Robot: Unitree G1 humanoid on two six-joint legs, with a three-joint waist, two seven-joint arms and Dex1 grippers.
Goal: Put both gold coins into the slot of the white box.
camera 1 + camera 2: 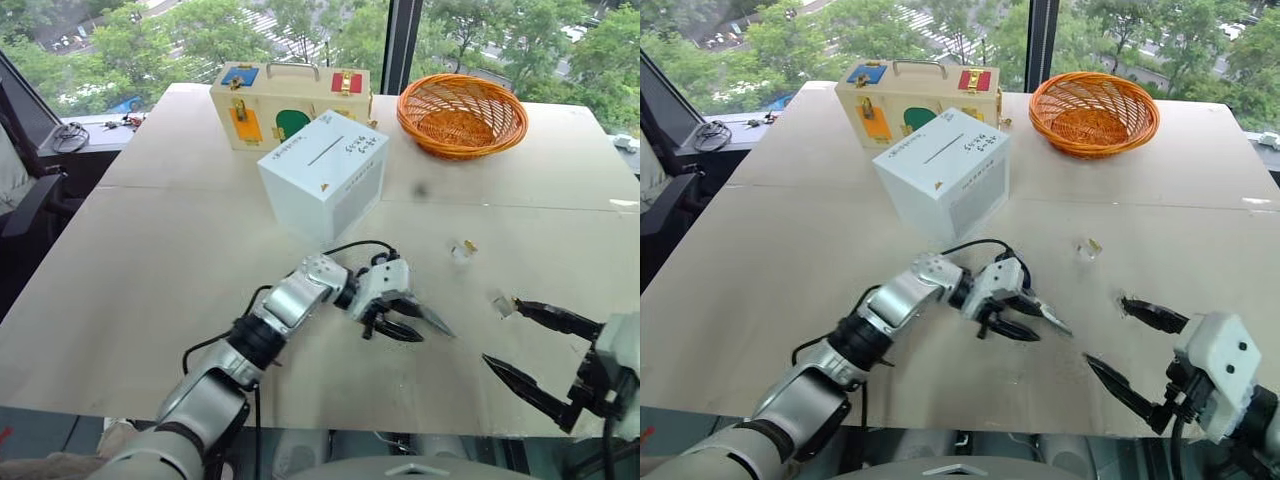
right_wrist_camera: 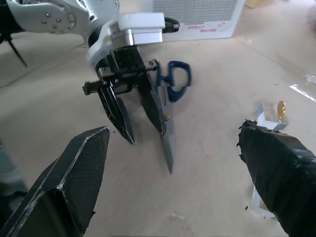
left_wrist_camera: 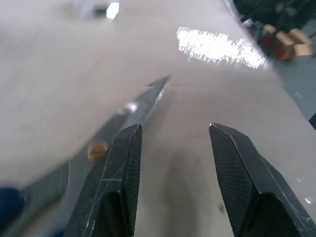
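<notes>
The left gripper (image 2: 132, 129) hangs half open beside blue-handled metal scissors (image 2: 169, 106); the right gripper (image 1: 520, 340) waits wide open near a gold coin (image 2: 281, 109) on a clear block (image 2: 269, 116)

My left claw (image 1: 400, 318) covers most of the scissors (image 2: 169, 129). I can find just one coin (image 2: 281, 108), on a clear block (image 2: 271, 117); the second I cannot find. The box (image 2: 197, 19) is in full view.
</notes>
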